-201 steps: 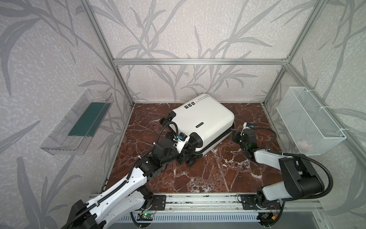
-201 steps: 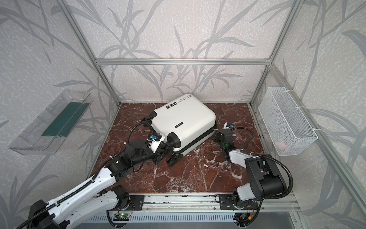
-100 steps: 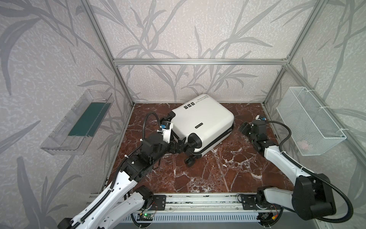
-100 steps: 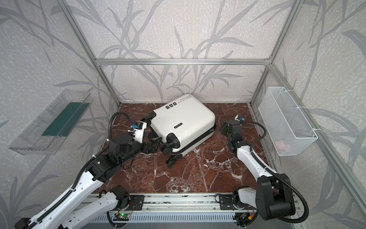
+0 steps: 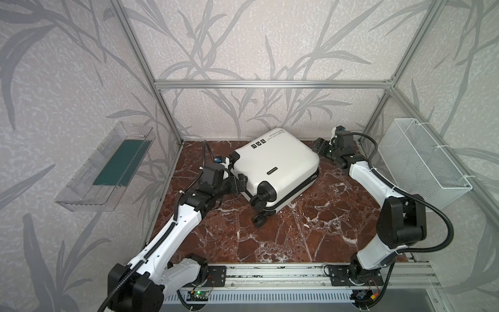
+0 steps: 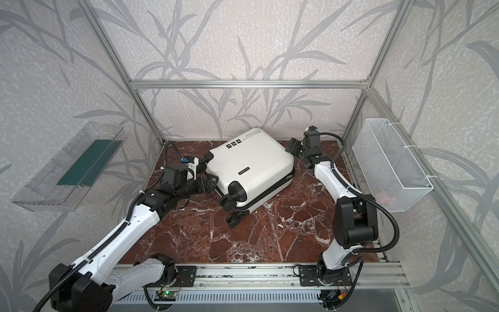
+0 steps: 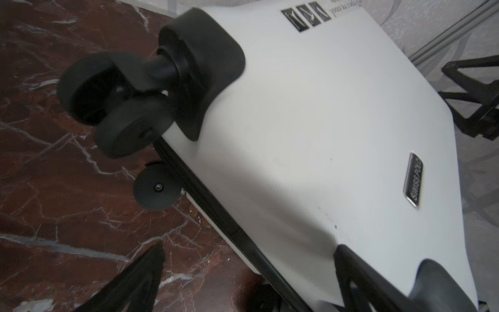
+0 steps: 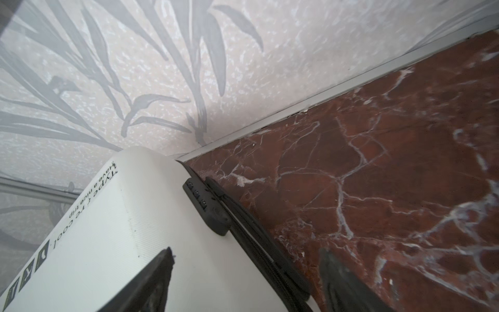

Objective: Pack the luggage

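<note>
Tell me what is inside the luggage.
Nothing inside shows. The luggage lies closed on the marble tabletop, its zipper band shut where visible. Any contents are covered, so whether it is packed cannot be told.

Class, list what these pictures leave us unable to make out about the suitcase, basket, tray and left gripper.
Inside of the luggage: hidden in every view by its closed white shell.
Wire basket: pinkish speck inside, too small behind the mesh in a top view.
Clear tray: the dark green flat thing, too distant to identify.
Left gripper: blurred finger overlaps the shell in the left wrist view; contact unclear.
</note>
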You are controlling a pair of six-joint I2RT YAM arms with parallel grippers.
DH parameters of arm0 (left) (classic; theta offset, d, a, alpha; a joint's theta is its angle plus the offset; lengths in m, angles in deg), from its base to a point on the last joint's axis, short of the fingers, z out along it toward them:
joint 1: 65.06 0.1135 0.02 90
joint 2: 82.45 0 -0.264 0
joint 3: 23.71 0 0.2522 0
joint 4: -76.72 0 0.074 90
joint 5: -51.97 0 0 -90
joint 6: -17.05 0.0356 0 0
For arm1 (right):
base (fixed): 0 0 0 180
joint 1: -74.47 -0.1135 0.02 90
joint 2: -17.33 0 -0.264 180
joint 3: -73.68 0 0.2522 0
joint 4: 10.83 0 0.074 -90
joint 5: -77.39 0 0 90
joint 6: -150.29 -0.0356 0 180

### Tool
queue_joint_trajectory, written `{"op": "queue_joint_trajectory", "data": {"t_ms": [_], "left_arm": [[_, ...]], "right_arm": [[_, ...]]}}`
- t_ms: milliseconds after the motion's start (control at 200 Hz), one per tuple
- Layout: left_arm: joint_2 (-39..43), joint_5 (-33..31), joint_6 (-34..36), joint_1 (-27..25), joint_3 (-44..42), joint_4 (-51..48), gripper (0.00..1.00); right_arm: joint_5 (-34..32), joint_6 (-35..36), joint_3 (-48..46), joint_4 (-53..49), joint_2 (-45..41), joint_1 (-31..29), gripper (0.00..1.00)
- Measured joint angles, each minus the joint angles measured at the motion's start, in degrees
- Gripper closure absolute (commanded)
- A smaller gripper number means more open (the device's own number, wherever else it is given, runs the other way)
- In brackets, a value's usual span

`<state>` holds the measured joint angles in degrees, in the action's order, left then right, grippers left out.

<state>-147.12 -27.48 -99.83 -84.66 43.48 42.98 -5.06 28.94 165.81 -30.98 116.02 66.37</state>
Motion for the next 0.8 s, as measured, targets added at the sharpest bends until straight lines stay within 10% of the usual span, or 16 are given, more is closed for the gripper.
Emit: {"op": "queue_joint_trajectory", "data": {"t_ms": [521, 802], "left_arm": [[-23.17, 8.15, 3.34, 5.27, 18.27, 3.41, 0.01], [-37.66, 8.15, 6.80, 7.30, 35.69, -0.42, 0.01]], "right_arm": [[22.93, -3.82, -6.73, 10.14, 0.87, 2.73, 0.31], [17.40, -4.22, -22.10, 13.75, -13.07, -2.73, 0.30]]}}
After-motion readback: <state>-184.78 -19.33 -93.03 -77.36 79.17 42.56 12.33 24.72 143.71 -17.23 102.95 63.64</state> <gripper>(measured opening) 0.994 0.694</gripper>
